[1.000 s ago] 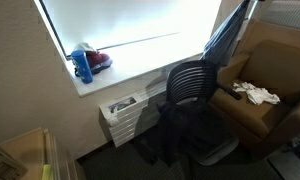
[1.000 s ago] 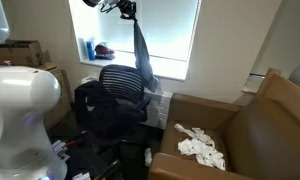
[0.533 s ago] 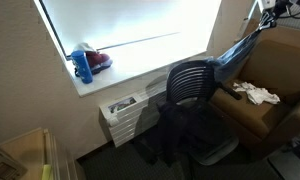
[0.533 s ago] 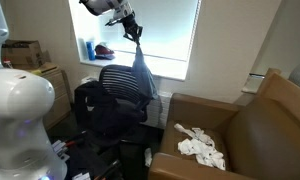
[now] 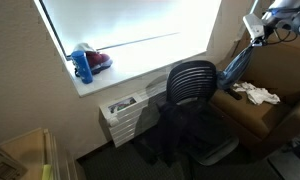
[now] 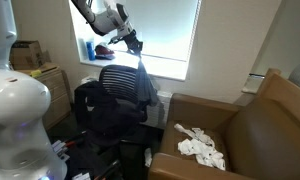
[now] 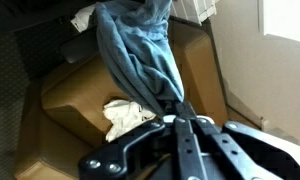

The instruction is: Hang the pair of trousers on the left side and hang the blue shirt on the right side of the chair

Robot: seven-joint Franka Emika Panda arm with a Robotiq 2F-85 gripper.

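Wrist view: the gripper (image 7: 178, 112) is clenched on the upper end of the blue shirt (image 7: 138, 55).
Blue shirt: hangs at the backrest edge of the office chair (image 6: 118, 80); whether they touch, I cannot tell.
Trousers (image 6: 93, 112): dark, draped over the chair's other side.

**Inspector:** Casing colour?

**Assistant:** White, glossy. Large rounded shell (image 6: 18, 108) filling the lower corner of an exterior view, crossed low down by a dark seam.

**Inspector:** Further along the arm (image 6: 96, 14)?

**Assistant:** Pale grey-white segments, darker at the joints. Same pale finish in both exterior views. Thin dark cable (image 5: 286, 30) looping beside the wrist end.

**Inspector:** Gripper (image 7: 179, 112)?

**Assistant:** Matt black throughout in the wrist view. Flat linkage bars (image 7: 130, 150) with round pivots, tapering to slim fingers. Only a small dark shape in the exterior views.

**Inspector:** Screws, markings?

**Assistant:** Round metal screw heads on the gripper; markings too blurred to judge.
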